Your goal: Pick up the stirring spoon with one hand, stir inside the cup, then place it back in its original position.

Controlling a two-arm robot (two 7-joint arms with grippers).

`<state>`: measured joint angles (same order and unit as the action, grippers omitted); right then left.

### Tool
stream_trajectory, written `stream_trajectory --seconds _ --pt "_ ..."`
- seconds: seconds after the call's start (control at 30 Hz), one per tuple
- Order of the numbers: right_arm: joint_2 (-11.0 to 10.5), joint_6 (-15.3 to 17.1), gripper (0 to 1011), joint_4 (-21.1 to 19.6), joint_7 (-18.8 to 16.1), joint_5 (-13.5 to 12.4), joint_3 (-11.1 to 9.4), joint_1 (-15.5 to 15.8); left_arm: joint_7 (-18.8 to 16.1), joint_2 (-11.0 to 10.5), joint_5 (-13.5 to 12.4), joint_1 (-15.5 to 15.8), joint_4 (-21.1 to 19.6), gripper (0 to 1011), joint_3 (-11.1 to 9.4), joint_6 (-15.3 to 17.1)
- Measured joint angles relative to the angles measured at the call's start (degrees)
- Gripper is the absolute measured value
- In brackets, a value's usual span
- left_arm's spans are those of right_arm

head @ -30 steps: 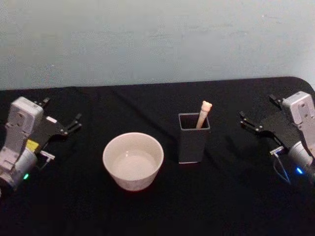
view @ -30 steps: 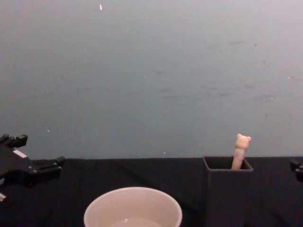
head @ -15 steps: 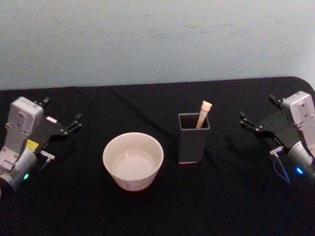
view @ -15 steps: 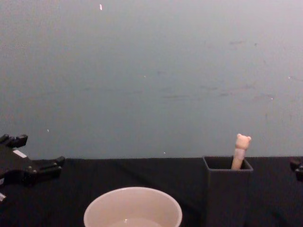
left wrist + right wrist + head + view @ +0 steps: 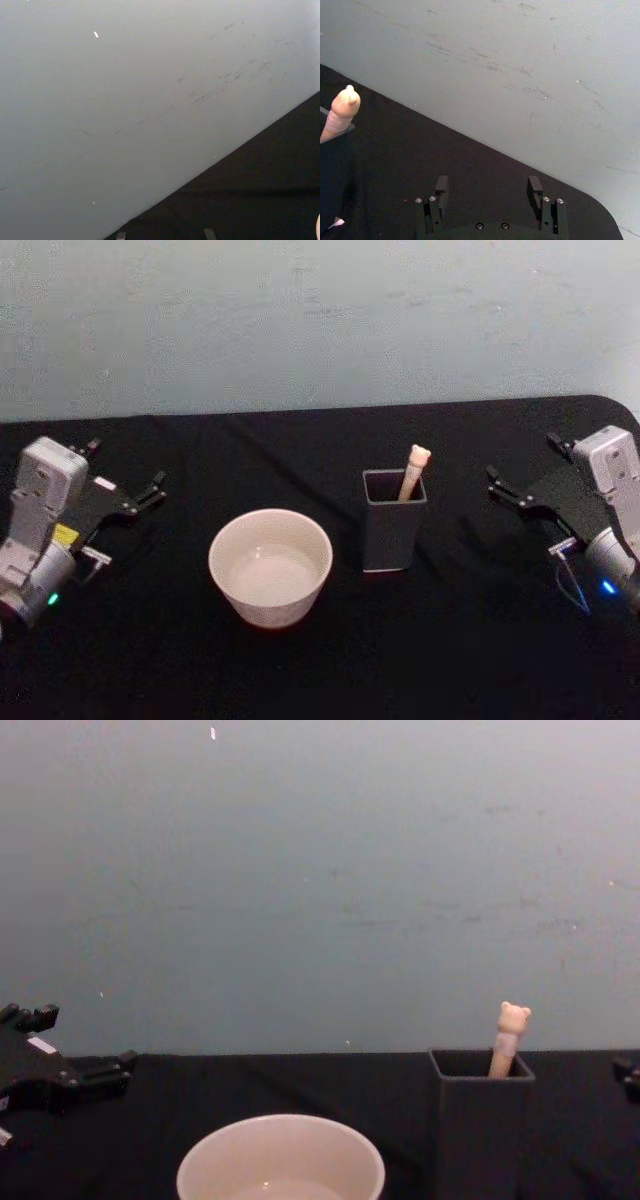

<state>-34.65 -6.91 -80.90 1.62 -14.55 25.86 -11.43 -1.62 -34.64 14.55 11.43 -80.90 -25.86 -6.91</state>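
The stirring spoon stands near-upright in the dark holder, bear head above the rim, to the right of the cup. The right claw, released, is nearer. The left claw, released, sits beyond the cup. The holder walls hide the spoon's bowl and neck.

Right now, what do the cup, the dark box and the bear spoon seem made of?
Cup: smooth pale cream, thin rim, probably ceramic or plastic. Dark box: matte grey, thin flat walls, likely plastic. Spoon handle: matte cream, moulded bear head, perhaps resin or silicone; its bowl is hidden.
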Motion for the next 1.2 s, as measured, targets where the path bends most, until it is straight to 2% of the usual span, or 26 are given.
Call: stream_trajectory --seconds 0.73,0.83,0.97,1.0,1.13,1.17,1.2 --pt "0.0 -0.2 1002 -0.3 -0.8 -0.2 -0.5 0.4 0.0 0.0 0.0 0.0 0.0 1001 0.0 0.0" --pt "-0.1 -0.4 1002 -1.0 -2.7 -1.5 -1.3 1.0 0.0 0.0 0.0 0.0 0.0 1001 0.0 0.0" --pt "-0.3 -0.5 1002 -2.7 -6.6 -5.0 -2.7 2.1 0.0 0.0 0.0 0.0 0.0 1001 0.0 0.0" --pt "-0.4 -0.5 1002 -3.3 -8.3 -6.7 -3.2 2.4 0.0 0.0 0.0 0.0 0.0 1001 0.0 0.0" --pt "-0.5 -0.2 1000 -4.5 -12.0 -10.5 -4.3 3.1 0.0 0.0 0.0 0.0 0.0 1001 0.0 0.0" --pt "-0.5 0.3 1002 -5.1 -14.2 -12.8 -5.0 3.5 0.0 0.0 0.0 0.0 0.0 1001 0.0 0.0" --pt "-0.5 0.6 1002 -5.3 -15.0 -13.7 -5.2 3.6 0.0 0.0 0.0 0.0 0.0 1001 0.0 0.0"
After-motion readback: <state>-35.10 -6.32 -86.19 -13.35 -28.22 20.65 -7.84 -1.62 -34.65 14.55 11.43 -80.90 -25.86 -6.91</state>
